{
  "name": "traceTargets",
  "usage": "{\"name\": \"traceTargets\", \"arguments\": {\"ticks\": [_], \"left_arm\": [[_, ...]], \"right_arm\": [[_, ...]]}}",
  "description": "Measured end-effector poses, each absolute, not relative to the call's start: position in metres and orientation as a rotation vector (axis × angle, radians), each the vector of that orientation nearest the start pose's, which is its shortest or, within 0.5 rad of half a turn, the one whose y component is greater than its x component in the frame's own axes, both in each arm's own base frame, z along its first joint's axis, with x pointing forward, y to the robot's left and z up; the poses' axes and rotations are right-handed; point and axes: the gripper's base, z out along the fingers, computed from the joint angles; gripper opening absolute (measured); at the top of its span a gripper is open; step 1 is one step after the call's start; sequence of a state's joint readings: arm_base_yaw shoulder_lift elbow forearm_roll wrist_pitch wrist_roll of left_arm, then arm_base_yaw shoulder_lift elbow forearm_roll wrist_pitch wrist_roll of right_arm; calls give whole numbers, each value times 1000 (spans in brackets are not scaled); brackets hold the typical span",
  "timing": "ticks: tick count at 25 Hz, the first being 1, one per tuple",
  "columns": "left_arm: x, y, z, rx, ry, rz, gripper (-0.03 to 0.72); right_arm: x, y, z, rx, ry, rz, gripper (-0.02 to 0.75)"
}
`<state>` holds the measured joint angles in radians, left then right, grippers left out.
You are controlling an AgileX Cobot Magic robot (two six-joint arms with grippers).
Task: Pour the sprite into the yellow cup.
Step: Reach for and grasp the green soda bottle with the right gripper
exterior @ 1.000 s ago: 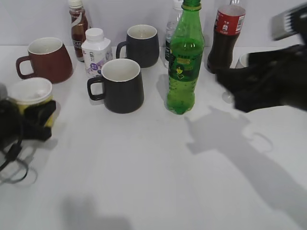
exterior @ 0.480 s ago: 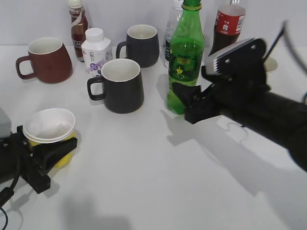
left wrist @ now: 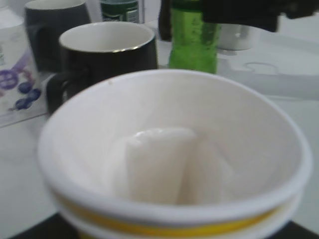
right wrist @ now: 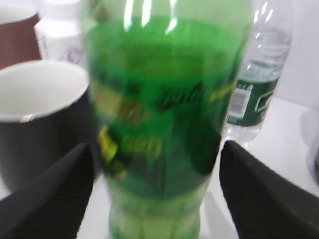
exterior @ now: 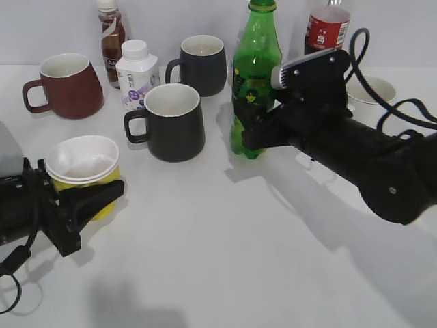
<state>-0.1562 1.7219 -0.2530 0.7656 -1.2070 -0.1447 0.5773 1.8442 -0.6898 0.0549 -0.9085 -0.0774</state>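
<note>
The sprite is a tall green bottle with its cap on, standing mid-table and leaning slightly. My right gripper is open, with one black finger on each side of the bottle's lower body. In the right wrist view the sprite fills the gap between the fingers and looks blurred. My left gripper holds the yellow cup at the left front, and the cup is tilted a little. In the left wrist view the cup's white inside fills the frame and has a white lump in it, and the sprite stands behind it.
A black mug stands between the cup and the bottle. Behind it are a dark mug, a brown-red mug, a small white bottle and a brown drink bottle. A cola bottle, a water bottle and a white cup stand at the back right.
My right arm swept in from the right and its fingers now straddle the sprite, which shifted slightly left. My left gripper carried the yellow cup forward and to the right.
</note>
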Motion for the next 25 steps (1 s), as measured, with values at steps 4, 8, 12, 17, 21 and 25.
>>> {"name": "traceTargets", "arguments": {"ticks": [4, 8, 12, 17, 21, 25], "left_arm": [[206, -97, 136, 809, 1641, -648, 373], [208, -111, 141, 862, 1591, -678, 402], [209, -122, 145, 888, 1555, -697, 412], [212, -132, 149, 910, 1519, -713, 416], [216, -140, 145, 918, 1517, -729, 419], [220, -145, 136, 922, 1545, -744, 419]], "right_arm": [[300, 190, 156, -499, 1668, 357, 588], [306, 195, 150, -499, 1676, 355, 588], [311, 197, 141, -503, 1691, 351, 572], [313, 198, 139, -500, 1691, 350, 379], [313, 197, 139, -493, 1694, 349, 363], [312, 195, 145, -515, 1708, 330, 363]]}}
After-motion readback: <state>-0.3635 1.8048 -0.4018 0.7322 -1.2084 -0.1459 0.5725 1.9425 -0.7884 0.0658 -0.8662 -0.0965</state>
